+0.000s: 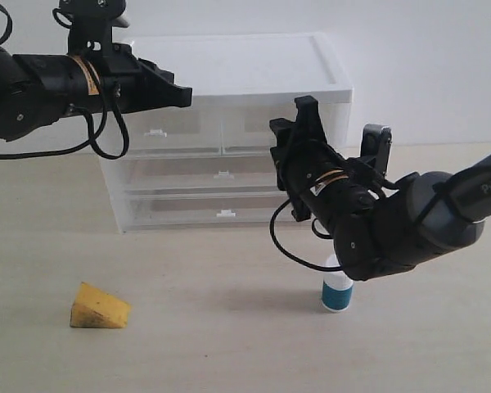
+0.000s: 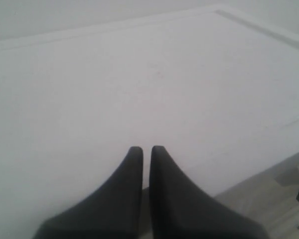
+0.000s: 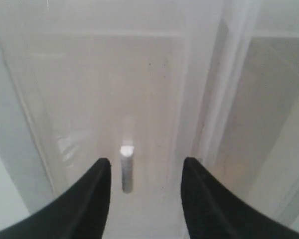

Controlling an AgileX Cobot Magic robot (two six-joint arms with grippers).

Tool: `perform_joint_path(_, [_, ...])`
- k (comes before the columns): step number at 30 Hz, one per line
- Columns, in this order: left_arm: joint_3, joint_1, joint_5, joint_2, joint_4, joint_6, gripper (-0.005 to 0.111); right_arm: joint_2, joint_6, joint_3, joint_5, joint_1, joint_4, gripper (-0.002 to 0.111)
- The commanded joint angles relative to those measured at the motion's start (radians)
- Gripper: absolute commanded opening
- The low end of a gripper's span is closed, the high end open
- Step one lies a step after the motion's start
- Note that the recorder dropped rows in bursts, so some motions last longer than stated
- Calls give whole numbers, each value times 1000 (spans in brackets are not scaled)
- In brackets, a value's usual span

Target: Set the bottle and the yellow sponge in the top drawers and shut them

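Bottle: squat, teal body, white cap. Stands upright on the desk in front of the cabinet's right end, partly hidden under the right arm.

Yellow sponge: orange-yellow porous wedge lying toward the desk's front left corner, untouched.

Top drawers: translucent, both shut.

Right tool: jaws apart and empty. It is aimed at the right drawer's white tab handle, which shows between its fingers, apparently to pull that drawer open.

Left tool: closed and empty, held over the cabinet's white top, presumably clear of the work.
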Motion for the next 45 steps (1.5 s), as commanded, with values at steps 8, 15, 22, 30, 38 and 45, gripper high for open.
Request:
perform_joint_path(8, [-3, -3, 27, 3, 24, 4, 4, 1, -45, 37, -94, -13, 61, 42])
perform_joint_path(15, [-3, -3, 34, 3, 26, 4, 4, 1, 42, 69, -192, -13, 56, 42])
perform_joint_path(22, [-3, -3, 34, 3, 26, 2, 4, 1, 42, 67, -121, -13, 34, 42])
perform_joint_path(30, [-3, -3, 36, 3, 26, -4, 4, 1, 21, 5, -106, -13, 25, 25])
perform_joint_path(38, [-3, -3, 36, 3, 26, -4, 4, 1, -4, -30, -95, -13, 39, 17])
perform_joint_path(45, [-3, -3, 39, 3, 26, -4, 4, 1, -20, -26, -95, -13, 45, 0])
